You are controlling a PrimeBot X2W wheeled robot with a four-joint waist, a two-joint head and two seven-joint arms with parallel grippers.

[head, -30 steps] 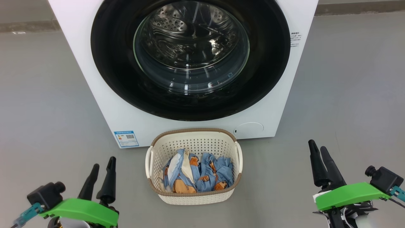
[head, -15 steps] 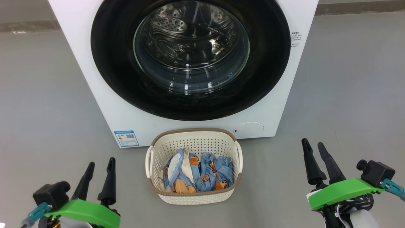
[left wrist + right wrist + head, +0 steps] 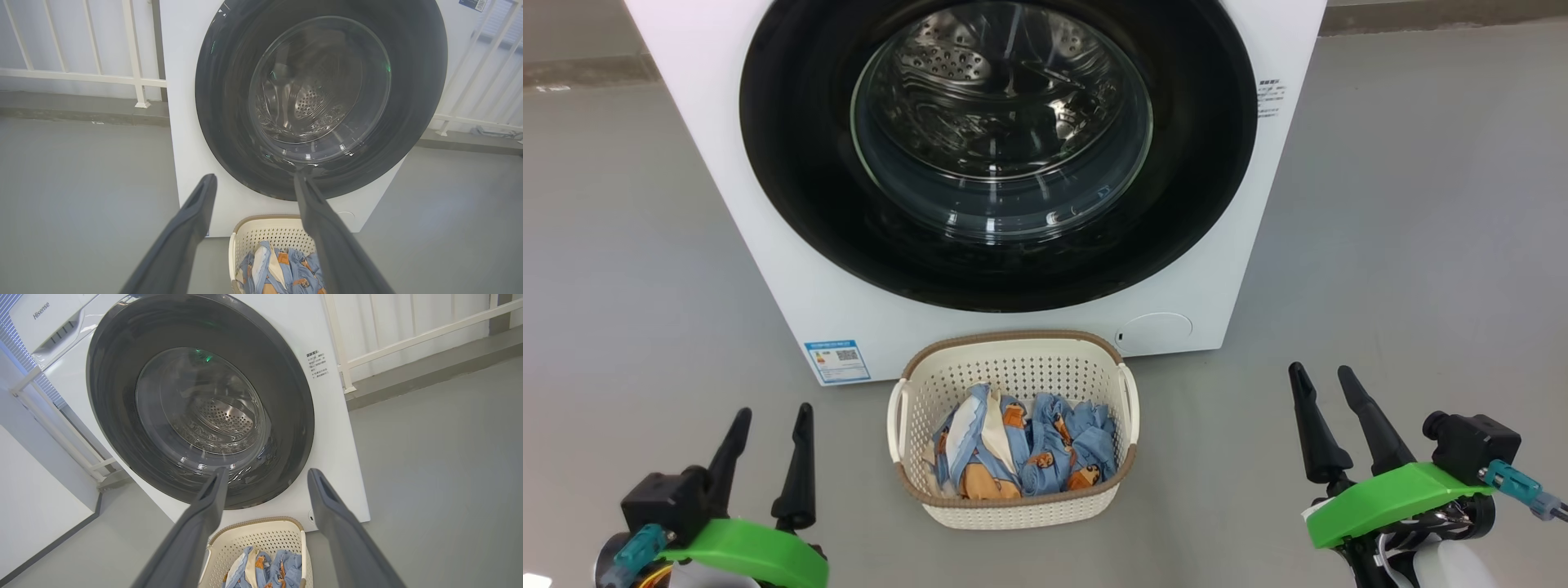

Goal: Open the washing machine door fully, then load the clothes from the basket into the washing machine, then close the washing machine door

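Grey floor [image 3: 621, 245] is spreading across the head view, with the left tool [image 3: 772, 411] hovering at 7 o'clock, its two dark fingers standing apart and gripping nothing. At 12 o'clock the washing machine [image 3: 792, 286] is standing with the washing machine door [image 3: 792, 180] lying shut against its front, and just before it at 6 o'clock the basket [image 3: 1013, 513] is sitting on the floor, holding the clothes [image 3: 1023, 447] in a crumpled heap. At 5 o'clock the right tool [image 3: 1318, 371] is hanging over the floor, well apart from the basket, its fingers likewise spread and gripping nothing.
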